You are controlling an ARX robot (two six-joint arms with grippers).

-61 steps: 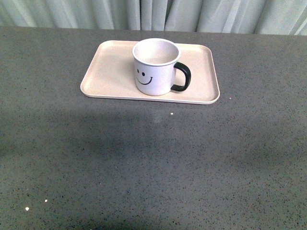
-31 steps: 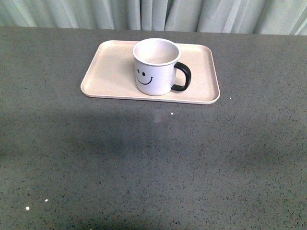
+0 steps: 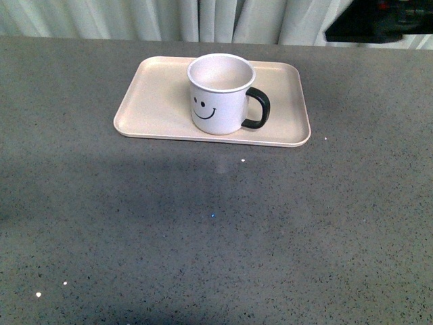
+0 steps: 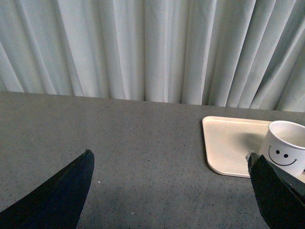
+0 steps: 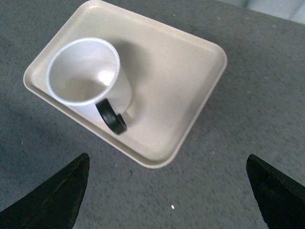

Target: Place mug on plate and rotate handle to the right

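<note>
Mug (image 3: 216,101) upright near the middle of the plate (image 3: 155,105), smiley toward the robot, handle (image 3: 259,108) pointing right. Left gripper (image 4: 170,162) spread wide and empty, low over the table (image 3: 216,237) off the plate's left end. Right gripper (image 5: 167,160) likewise parted wide, gripping nothing, above plate and mug, touching neither.
</note>
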